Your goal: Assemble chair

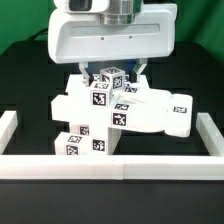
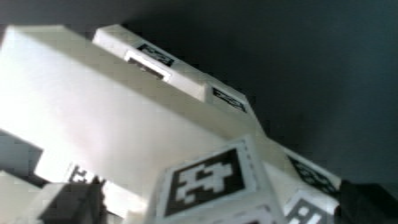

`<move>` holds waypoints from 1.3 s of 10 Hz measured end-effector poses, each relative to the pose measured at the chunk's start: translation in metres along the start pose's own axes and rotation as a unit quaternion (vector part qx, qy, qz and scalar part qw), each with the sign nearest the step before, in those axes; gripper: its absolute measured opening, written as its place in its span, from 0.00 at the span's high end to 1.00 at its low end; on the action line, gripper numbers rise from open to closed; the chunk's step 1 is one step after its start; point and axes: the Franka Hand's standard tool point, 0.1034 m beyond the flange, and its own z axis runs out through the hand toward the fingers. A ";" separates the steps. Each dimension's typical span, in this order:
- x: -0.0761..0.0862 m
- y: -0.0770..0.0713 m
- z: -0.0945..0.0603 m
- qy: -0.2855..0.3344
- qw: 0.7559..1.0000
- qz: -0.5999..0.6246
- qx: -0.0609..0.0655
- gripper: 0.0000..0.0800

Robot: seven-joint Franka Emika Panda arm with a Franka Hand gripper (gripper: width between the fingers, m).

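Observation:
The chair stands as a cluster of matte-white tagged parts in the middle of the black table. A wide flat slab (image 1: pixel 150 112) lies toward the exterior view's right. A stepped stack of blocks (image 1: pixel 85 135) sits at the left front. On top rests a small tagged block (image 1: pixel 110 78). My gripper (image 1: pixel 110 74) hangs straight over that block, open, with one dark finger on each side of it. In the wrist view the tagged block (image 2: pixel 222 180) sits between my fingers (image 2: pixel 71 200), the gripper (image 2: pixel 196 208) straddling it. A long white slab (image 2: pixel 107 105) stretches away behind it.
A low white border wall (image 1: pixel 110 166) runs along the front, with side walls at the exterior view's left (image 1: pixel 8 125) and right (image 1: pixel 212 130). The big white arm housing (image 1: pixel 110 35) fills the top of the view and hides the parts behind it.

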 end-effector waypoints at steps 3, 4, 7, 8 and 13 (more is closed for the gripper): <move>-0.001 0.001 0.000 0.000 0.998 -0.056 0.000 0.34; -0.001 0.001 0.000 0.000 0.999 -0.052 0.000 0.34; -0.001 0.002 0.000 0.000 0.999 -0.038 0.000 0.66; -0.001 0.002 0.000 0.000 0.999 -0.033 0.000 0.66; -0.001 0.003 0.000 0.001 0.968 0.251 0.005 0.66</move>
